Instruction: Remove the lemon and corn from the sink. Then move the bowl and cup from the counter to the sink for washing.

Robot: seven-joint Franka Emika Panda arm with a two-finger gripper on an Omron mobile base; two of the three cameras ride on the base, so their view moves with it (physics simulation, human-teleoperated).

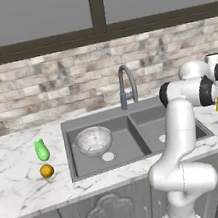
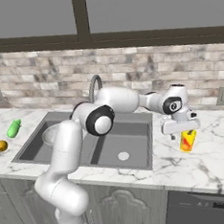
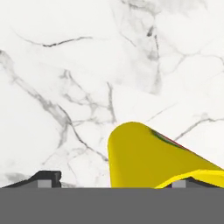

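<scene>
The cup (image 2: 187,140) stood on the marble counter (image 2: 219,157) right of the sink (image 2: 136,150), directly beneath your gripper (image 2: 181,133); its jaws were spread wide, one fingertip (image 3: 43,178) on each side of the cup's wall, not yet clamped

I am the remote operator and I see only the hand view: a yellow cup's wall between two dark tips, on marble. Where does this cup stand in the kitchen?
Observer: The cup stands upright on the counter to the right of the sink, with the gripper right above it.
Operator: Is the bowl already in the sink?
Observer: Yes, the bowl sits in the left basin, near its drain.
Operator: And the lemon and corn?
Observer: Both lie on the counter left of the sink, the corn behind the lemon.
</scene>
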